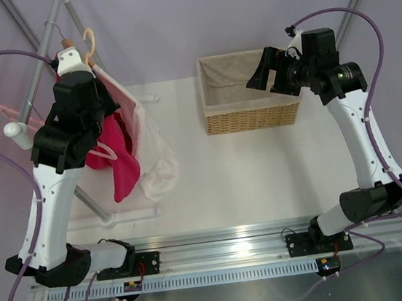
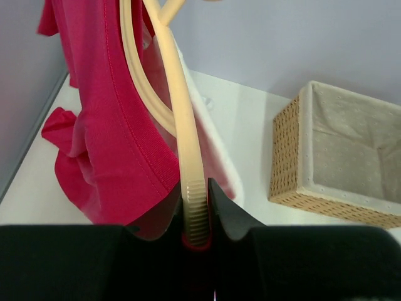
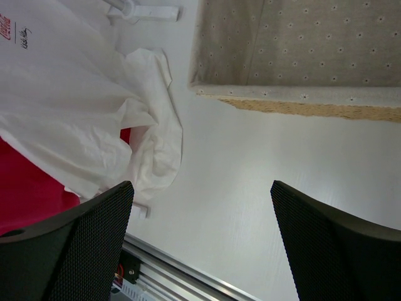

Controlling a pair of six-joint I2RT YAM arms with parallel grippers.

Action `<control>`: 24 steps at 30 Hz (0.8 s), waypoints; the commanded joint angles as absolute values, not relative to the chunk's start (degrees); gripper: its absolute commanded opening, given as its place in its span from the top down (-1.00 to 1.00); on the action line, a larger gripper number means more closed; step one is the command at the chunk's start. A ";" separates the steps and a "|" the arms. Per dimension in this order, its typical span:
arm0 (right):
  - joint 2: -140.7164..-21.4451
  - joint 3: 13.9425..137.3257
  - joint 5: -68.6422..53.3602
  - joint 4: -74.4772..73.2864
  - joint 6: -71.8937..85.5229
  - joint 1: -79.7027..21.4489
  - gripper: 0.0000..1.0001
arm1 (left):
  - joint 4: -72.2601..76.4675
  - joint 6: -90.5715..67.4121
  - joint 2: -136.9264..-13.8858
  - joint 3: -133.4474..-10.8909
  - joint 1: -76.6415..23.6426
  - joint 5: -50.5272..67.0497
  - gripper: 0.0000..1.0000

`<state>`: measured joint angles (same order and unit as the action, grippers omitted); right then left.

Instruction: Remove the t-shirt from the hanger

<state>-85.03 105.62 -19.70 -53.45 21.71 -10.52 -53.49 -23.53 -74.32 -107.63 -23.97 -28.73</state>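
The magenta-red t-shirt (image 1: 119, 157) hangs crumpled from the cream-yellow hanger (image 1: 90, 45), held off the rack at the left. In the left wrist view the t-shirt (image 2: 106, 125) drapes left of the hanger's thick arm (image 2: 182, 125). My left gripper (image 2: 197, 216) is shut on the ribbed end of that hanger arm; it also shows in the top view (image 1: 77, 99). My right gripper (image 1: 265, 73) is open and empty, held over the basket; its black fingers (image 3: 81, 244) stand wide apart above bare table.
A white t-shirt with a red logo (image 1: 153, 149) hangs beside the red one, its hem on the table (image 3: 150, 150). A wicker basket with cloth lining (image 1: 247, 93) stands at the back centre. The metal rack's poles (image 1: 35, 53) and foot (image 1: 121, 215) are at the left.
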 commanded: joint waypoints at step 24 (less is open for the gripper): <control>-84.37 104.77 -21.09 -46.06 21.09 -11.16 -0.99 | -58.62 -31.73 -59.59 -109.41 -24.61 -9.84 1.00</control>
